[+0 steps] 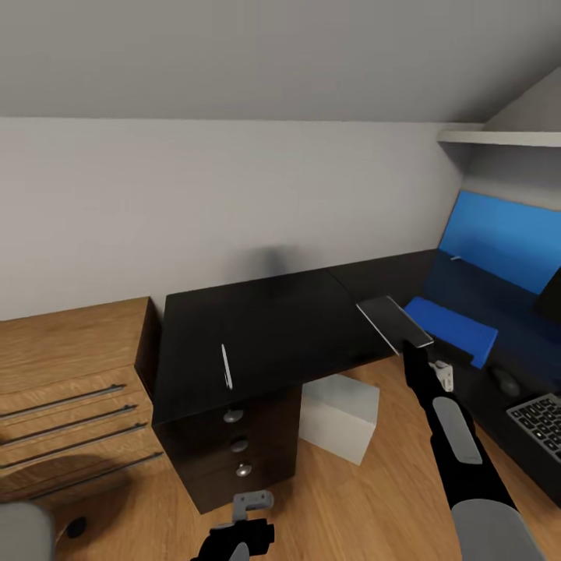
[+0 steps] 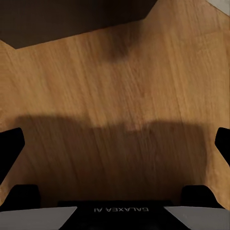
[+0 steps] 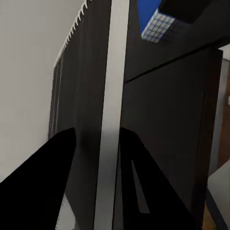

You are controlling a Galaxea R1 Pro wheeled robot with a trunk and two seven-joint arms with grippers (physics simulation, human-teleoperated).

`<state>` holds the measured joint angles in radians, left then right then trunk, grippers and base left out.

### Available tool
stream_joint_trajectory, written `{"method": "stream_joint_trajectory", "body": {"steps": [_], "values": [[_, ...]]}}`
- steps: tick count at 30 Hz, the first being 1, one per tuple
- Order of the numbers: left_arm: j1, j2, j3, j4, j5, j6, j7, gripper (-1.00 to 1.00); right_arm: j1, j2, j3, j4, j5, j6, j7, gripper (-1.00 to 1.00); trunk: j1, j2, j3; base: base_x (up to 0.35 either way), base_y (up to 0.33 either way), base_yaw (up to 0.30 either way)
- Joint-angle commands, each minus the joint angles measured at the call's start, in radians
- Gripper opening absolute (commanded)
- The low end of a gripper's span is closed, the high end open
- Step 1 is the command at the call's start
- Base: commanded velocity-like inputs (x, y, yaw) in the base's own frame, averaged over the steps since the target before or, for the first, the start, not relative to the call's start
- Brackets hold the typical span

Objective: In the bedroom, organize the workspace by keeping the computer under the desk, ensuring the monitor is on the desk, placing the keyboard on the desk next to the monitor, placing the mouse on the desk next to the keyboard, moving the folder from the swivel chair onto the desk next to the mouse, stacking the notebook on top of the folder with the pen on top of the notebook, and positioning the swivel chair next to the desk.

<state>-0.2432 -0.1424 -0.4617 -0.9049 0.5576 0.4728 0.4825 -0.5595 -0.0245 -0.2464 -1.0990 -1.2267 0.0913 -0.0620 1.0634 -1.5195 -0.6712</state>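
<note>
My right gripper [image 1: 414, 352] is shut on the thin grey notebook [image 1: 393, 321], holding it tilted above the front edge of the black desk [image 1: 273, 327]. In the right wrist view the fingers [image 3: 52, 167] clamp the notebook's pale edge [image 3: 112, 96]. Just right of it the blue folder [image 1: 452, 329] lies flat on the desk. The black mouse [image 1: 506, 382] and the keyboard [image 1: 541, 421] lie nearer me. The white pen [image 1: 226, 366] rests on the desk's left part. The grey computer [image 1: 339, 417] stands under the desk. The monitor's edge [image 1: 552, 292] shows far right. My left gripper [image 2: 115, 143] hangs open over the wooden floor.
A dark cabinet with round knobs [image 1: 238, 444] sits under the desk's left end, and a wooden drawer chest [image 1: 70, 389] stands left of it. A grey corner of the swivel chair [image 1: 23, 530] shows at the bottom left. A blue back panel [image 1: 506, 234] rises behind the desk.
</note>
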Motion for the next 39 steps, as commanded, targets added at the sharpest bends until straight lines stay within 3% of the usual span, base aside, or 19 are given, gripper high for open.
{"method": "stream_joint_trajectory", "body": {"steps": [1,8,12,20,28,36,39], "values": [[-0.001,0.0,-0.004,0.005,0.01,-0.007,0.01,1.0,0.0,0.003,-0.001,-0.005,-0.006,0.005,-0.006,-1.0,-0.004,0.007,0.002,0.0,0.0,0.0],[-0.001,-0.002,-0.006,0.029,0.011,-0.037,0.009,1.0,0.006,0.019,0.001,-0.079,-0.008,0.023,-0.011,-1.0,-0.031,0.056,0.024,0.0,0.0,0.0],[-0.001,-0.002,-0.007,0.032,0.012,-0.04,0.006,1.0,0.016,0.024,0.0,-0.134,-0.009,0.03,-0.014,-1.0,-0.031,0.056,0.024,0.0,0.0,0.0],[-0.001,-0.003,-0.019,0.033,0.013,-0.04,0.003,1.0,0.02,0.026,-0.001,-0.153,-0.009,0.03,-0.029,-1.0,-0.031,0.056,0.024,0.0,0.0,0.0],[-0.001,-0.004,-0.031,0.034,0.012,-0.041,0.002,1.0,0.022,0.025,-0.003,-0.152,-0.011,0.029,-0.101,-1.0,-0.031,0.056,0.019,0.0,0.0,-0.106],[-0.001,-0.003,-0.097,0.034,0.012,-0.042,0.006,1.0,0.023,0.022,-0.006,-0.15,-0.008,0.025,-0.117,-1.0,-0.031,0.056,0.01,0.063,-0.005,-0.173],[-0.001,-0.004,-0.104,0.034,0.012,-0.042,0.007,1.0,0.023,0.02,-0.008,-0.149,-0.008,0.024,-0.116,-1.0,-0.031,0.056,0.007,0.249,-0.068,-0.141]]}}
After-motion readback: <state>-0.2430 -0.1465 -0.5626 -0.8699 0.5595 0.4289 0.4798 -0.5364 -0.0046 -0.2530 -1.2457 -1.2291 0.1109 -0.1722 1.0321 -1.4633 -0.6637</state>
